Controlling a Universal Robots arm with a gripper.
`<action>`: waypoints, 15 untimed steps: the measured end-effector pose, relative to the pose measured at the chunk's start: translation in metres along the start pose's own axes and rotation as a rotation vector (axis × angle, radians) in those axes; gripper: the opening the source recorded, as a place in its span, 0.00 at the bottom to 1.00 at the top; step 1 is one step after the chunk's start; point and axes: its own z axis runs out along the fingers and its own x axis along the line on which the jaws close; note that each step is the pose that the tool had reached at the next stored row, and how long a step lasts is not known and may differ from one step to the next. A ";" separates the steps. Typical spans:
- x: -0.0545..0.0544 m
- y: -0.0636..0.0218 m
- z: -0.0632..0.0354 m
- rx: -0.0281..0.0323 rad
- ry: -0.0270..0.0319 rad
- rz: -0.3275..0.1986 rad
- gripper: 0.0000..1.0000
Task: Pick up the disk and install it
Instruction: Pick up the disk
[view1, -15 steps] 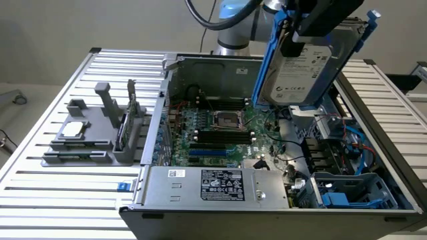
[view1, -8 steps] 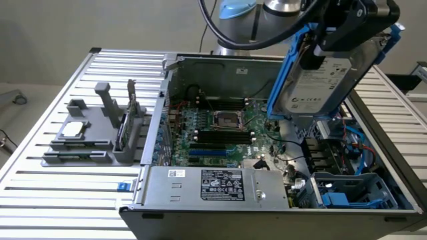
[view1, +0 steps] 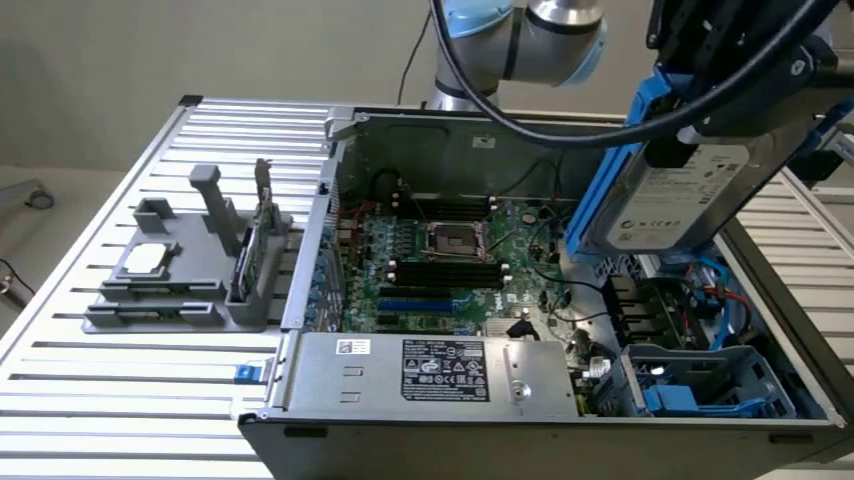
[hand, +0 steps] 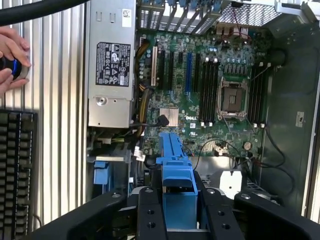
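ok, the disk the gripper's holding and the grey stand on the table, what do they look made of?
The disk: dull silver-grey body, looks like bare metal, with a white paper-like label. Its blue carrier: uniform bright colour, slight sheen, likely moulded plastic. The grey stand: matte, even grey, blocky shapes, probably plastic; can't confirm.

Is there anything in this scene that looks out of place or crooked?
The disk hangs tilted in the end effector above the open computer case, not seated in any bay. A person's hand also shows beside the case.
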 end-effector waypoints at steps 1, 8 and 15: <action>0.002 -0.0028 0.0005 0.0002 0.0000 0.000 0.33; 0.019 -0.0230 0.0024 0.0009 0.0001 0.000 0.33; 0.034 -0.0411 0.0017 0.0009 0.0005 0.000 0.33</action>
